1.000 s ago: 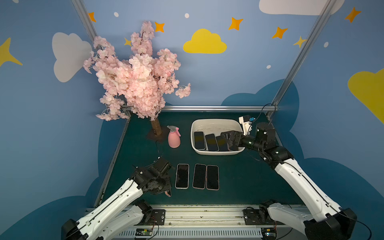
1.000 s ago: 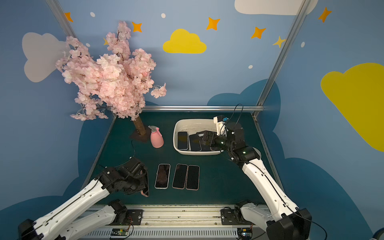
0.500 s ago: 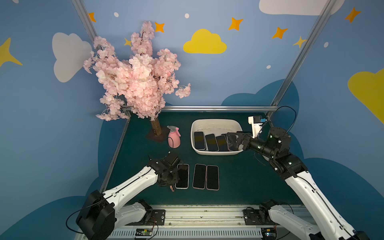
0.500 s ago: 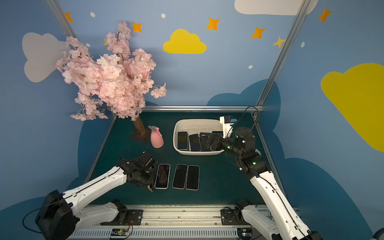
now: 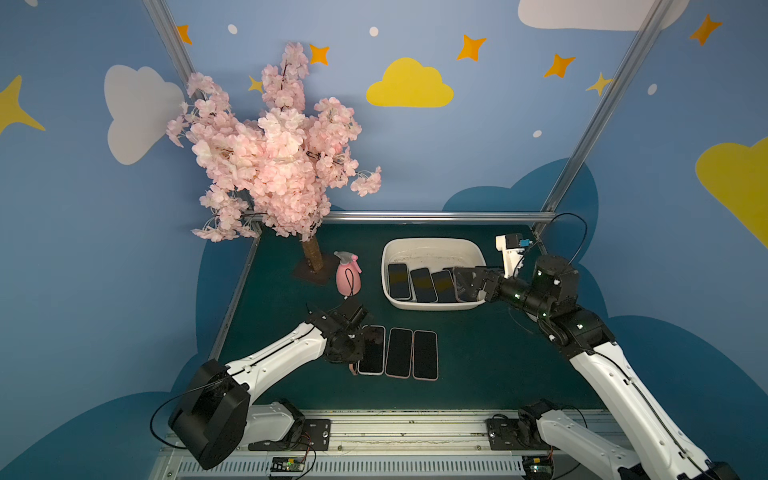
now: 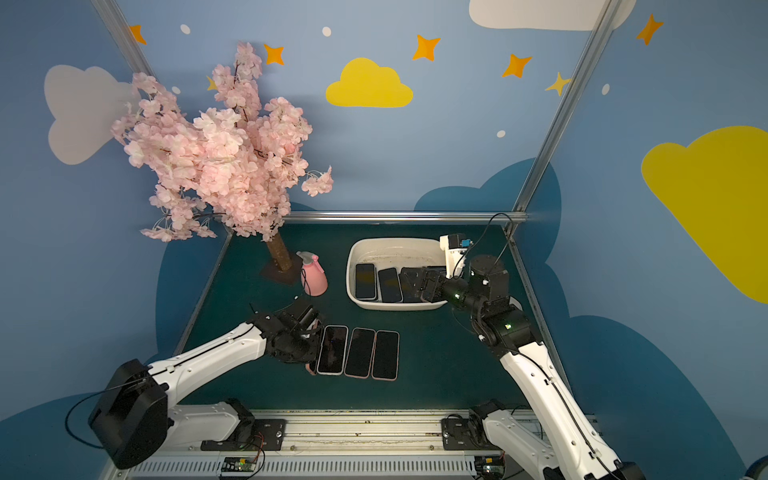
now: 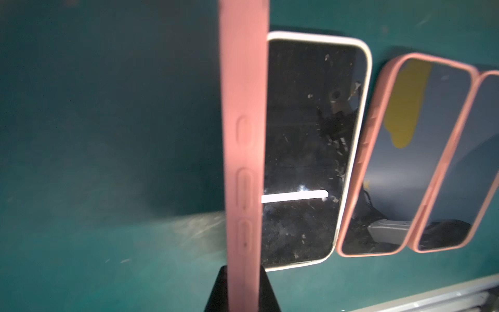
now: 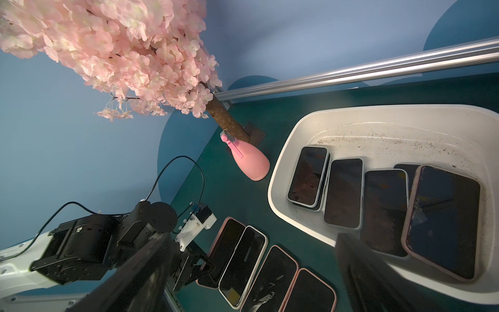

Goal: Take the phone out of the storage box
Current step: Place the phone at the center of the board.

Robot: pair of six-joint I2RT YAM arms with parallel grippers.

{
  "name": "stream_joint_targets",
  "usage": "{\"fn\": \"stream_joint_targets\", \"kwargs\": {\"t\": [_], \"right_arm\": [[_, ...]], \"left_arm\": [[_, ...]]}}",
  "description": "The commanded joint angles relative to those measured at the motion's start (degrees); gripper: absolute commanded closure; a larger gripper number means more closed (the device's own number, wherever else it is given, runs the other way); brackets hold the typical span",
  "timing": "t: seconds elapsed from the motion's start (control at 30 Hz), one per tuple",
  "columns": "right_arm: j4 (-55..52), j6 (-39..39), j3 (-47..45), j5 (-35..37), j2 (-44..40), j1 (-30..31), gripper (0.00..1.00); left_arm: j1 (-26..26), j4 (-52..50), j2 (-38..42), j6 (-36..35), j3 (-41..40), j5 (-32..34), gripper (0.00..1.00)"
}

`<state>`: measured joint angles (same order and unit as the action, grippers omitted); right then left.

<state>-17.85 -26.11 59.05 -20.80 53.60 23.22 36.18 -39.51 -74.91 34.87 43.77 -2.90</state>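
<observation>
Over green mat [image 5: 478,365], left gripper [image 5: 352,354] has carried pink phone [image 7: 243,135] beside phone row [image 5: 400,352].

Held the left arm [image 5: 274,358] low, stretched from the near-left base toward the centre, with the left gripper [image 5: 351,354] clamped tight on a pink-cased phone [image 7: 243,151] turned on edge. Held the right arm [image 5: 615,382] raised from the near-right base, elbow bent, wrist level and pointing left, with the right gripper [image 5: 468,285] spread wide.
</observation>
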Motion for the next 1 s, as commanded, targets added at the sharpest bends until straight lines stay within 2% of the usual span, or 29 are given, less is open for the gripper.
{"fn": "stream_joint_targets", "kwargs": {"t": [0.0, 0.3, 0.4, 0.47, 0.57, 0.63, 0.97], "right_arm": [[-0.4, -0.3, 1.3, 0.9, -0.3, -0.3, 0.01], [-0.2, -0.3, 1.2, 1.3, 0.1, -0.3, 0.01], [0.1, -0.4, 1.2, 1.1, 0.4, -0.3, 0.01], [0.1, -0.4, 1.2, 1.0, 0.5, -0.3, 0.01], [0.3, -0.3, 1.0, 0.9, 0.5, -0.3, 0.01], [0.2, -0.3, 0.8, 0.8, 0.5, -0.4, 0.01], [0.3, -0.2, -0.1, 1.0, -0.1, -0.4, 0.02]], "left_arm": [[1.1, 7.9, -3.2, -2.2, -1.7, -8.3, 0.91], [-2.3, 9.6, -4.9, -2.5, -4.7, -10.1, 0.91], [-3.4, 10.3, -5.4, -2.5, -6.0, -11.9, 0.88], [-3.8, 10.3, -5.9, -2.6, -6.3, -11.9, 0.8], [-4.2, 10.1, -6.9, -2.9, -6.6, -11.3, 0.54], [-4.3, 9.6, -7.5, -3.1, -6.4, -10.9, 0.44], [-5.3, 6.4, -5.7, -3.6, -5.6, -7.1, 0.29]]}}
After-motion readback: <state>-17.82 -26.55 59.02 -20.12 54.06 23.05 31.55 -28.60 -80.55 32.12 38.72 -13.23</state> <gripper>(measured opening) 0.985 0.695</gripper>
